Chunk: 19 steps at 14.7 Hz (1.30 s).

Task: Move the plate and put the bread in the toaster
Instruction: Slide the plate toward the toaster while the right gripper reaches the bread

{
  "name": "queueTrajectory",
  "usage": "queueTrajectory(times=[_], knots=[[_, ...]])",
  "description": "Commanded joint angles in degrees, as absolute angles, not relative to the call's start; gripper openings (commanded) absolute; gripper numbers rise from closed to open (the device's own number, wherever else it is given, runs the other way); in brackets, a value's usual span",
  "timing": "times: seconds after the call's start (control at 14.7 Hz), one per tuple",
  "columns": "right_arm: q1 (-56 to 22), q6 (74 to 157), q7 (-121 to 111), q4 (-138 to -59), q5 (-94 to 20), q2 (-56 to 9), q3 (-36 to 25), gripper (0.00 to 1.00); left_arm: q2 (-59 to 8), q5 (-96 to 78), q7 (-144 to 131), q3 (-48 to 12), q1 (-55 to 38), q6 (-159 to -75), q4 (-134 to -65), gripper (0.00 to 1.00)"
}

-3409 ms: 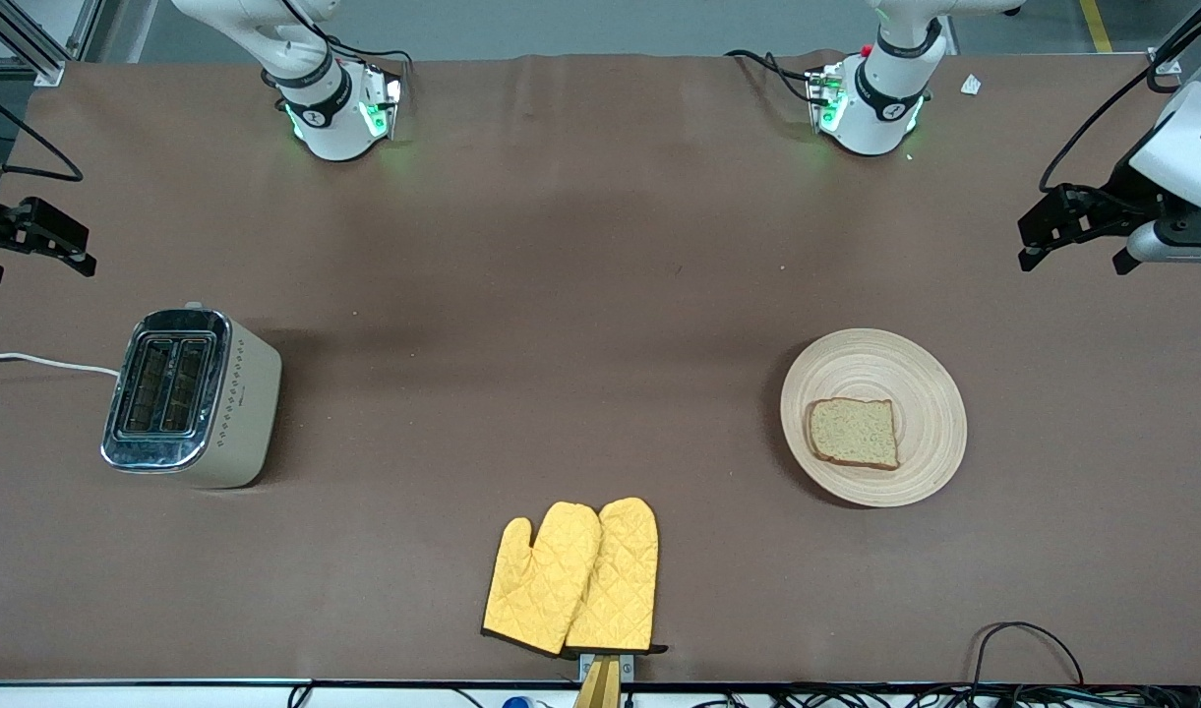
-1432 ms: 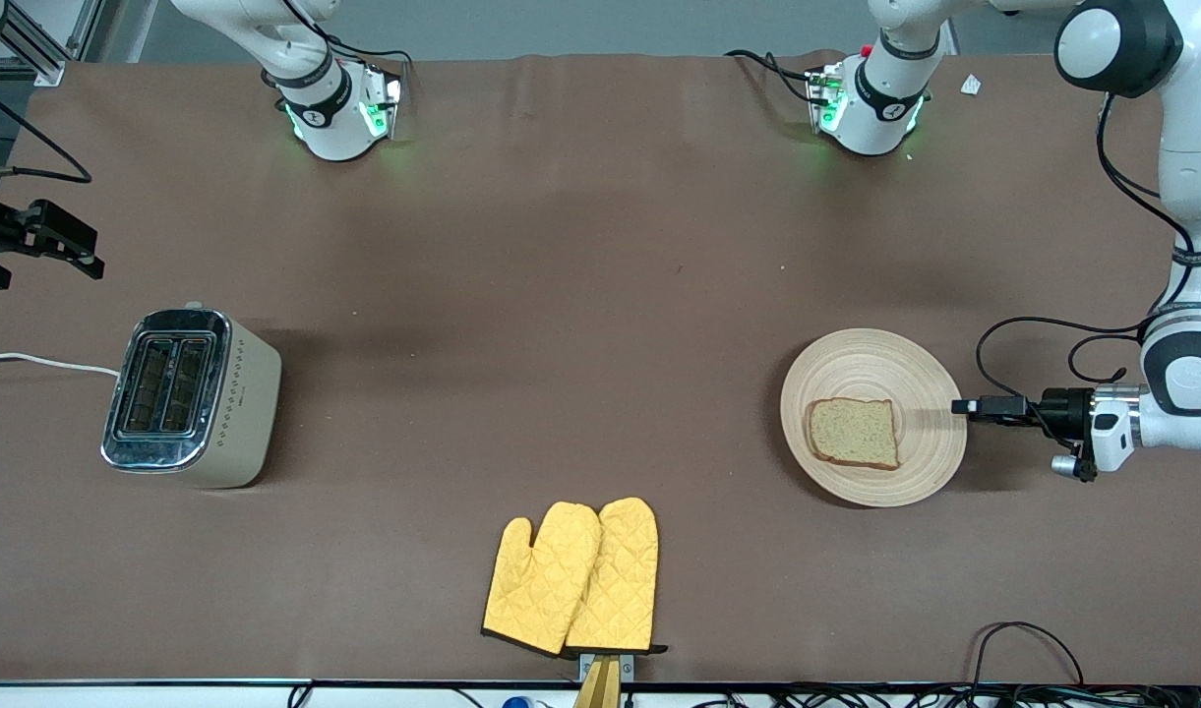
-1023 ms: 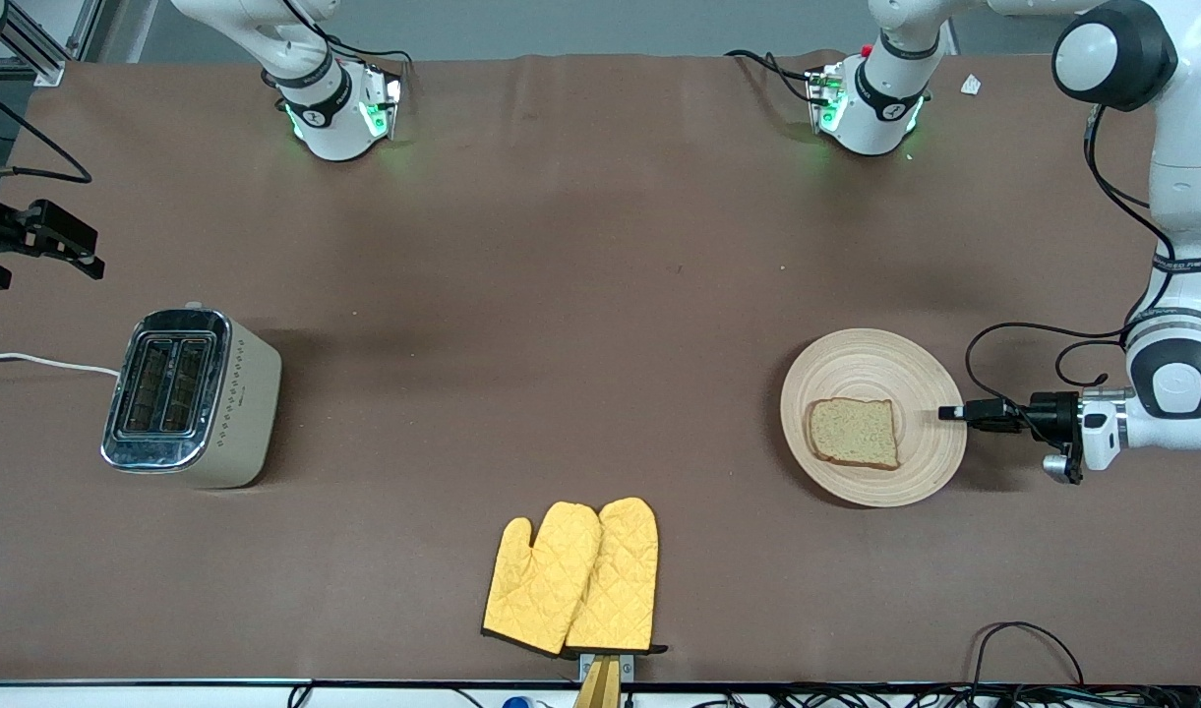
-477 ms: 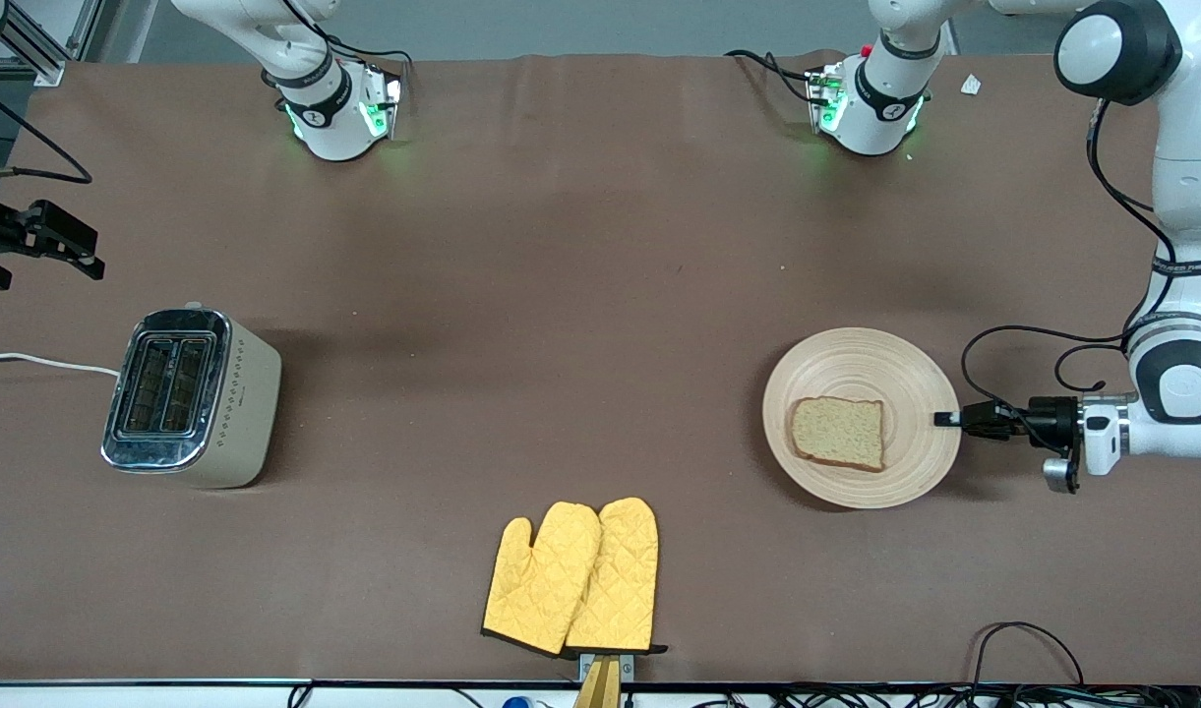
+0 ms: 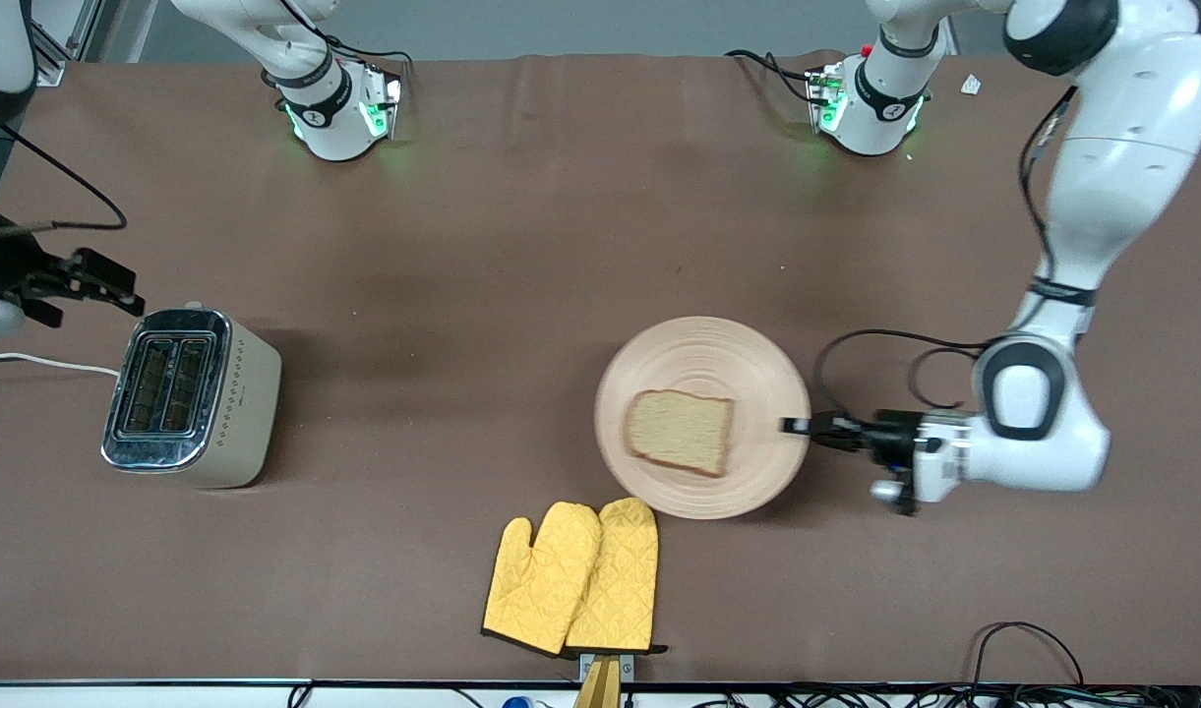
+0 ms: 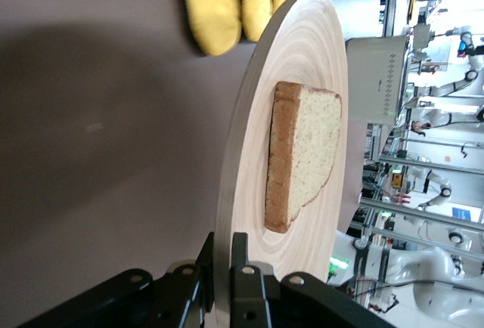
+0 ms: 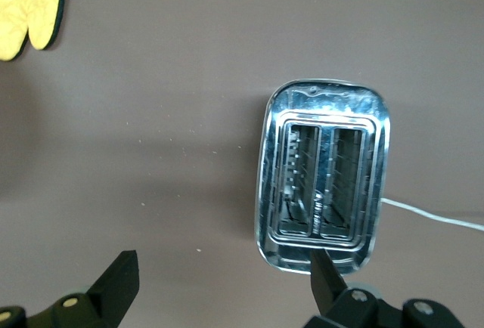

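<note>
The light wooden plate is held in the air near the table's middle with the slice of bread lying on it. My left gripper is shut on the plate's rim at the side toward the left arm's end. In the left wrist view the jaws pinch the plate's edge, and the bread lies flat just past them. The cream and chrome toaster stands toward the right arm's end, both slots empty. My right gripper is open and empty above the table beside the toaster, its own jaws spread wide.
A pair of yellow oven mitts lies nearer the front camera than the plate. The toaster's white cord runs off the right arm's end of the table.
My left gripper came down, closed on the plate's rim and moved the plate with the bread toward the table's middle. My right gripper has moved closer to the toaster.
</note>
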<state>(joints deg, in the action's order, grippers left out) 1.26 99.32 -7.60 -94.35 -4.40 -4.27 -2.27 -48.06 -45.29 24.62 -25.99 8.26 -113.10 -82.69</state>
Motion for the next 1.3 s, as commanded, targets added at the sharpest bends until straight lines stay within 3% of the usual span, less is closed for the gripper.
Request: queueTrajectory(times=[0.0,0.27,0.48,0.68,0.75,0.82,0.89,1.09,1.23], knots=[[-1.3,100.8,-3.1,-93.8,-6.2,-7.8,-2.4,1.0,-50.3,-52.7,22.7,-25.8,-1.4,-123.3,-82.4,0.0],[-6.2,110.5,3.5,-94.0,-6.7,-15.0,-2.4,1.0,-57.4,-57.9,21.4,-25.8,-15.3,-137.9,-77.4,0.0],[-9.5,117.3,9.9,-96.7,-7.6,-19.9,-2.3,1.0,-61.8,-61.2,21.2,-25.7,-20.7,-141.1,-73.0,0.0],[-13.2,125.0,11.6,-103.7,-7.6,-20.4,-2.4,1.0,-62.3,-62.4,21.3,-25.7,-22.0,-142.0,-73.0,0.04],[-14.2,126.9,12.5,-105.7,-7.6,-20.4,-2.4,1.0,-62.3,-63.3,21.3,-25.7,-22.0,-142.0,-73.2,0.21],[-14.7,128.3,13.3,-107.6,-7.6,-20.4,-2.3,1.0,-62.3,-64.2,21.3,-25.7,-22.0,-142.0,-73.4,0.64],[-15.5,129.0,14.1,-108.8,-7.6,-20.4,-2.3,0.99,-62.2,-65.6,20.9,-25.7,-22.0,-142.0,-73.6,0.98],[-17.3,130.3,15.5,-111.3,-7.9,-20.7,-2.3,0.99,-61.1,-64.7,15.7,-24.2,-21.0,-140.0,-73.4,1.0],[-17.9,133.4,15.4,-114.1,-11.1,-21.4,-2.3,0.96,-60.1,-59.2,12.6,-21.2,-19.3,-132.4,-72.9,1.0]])
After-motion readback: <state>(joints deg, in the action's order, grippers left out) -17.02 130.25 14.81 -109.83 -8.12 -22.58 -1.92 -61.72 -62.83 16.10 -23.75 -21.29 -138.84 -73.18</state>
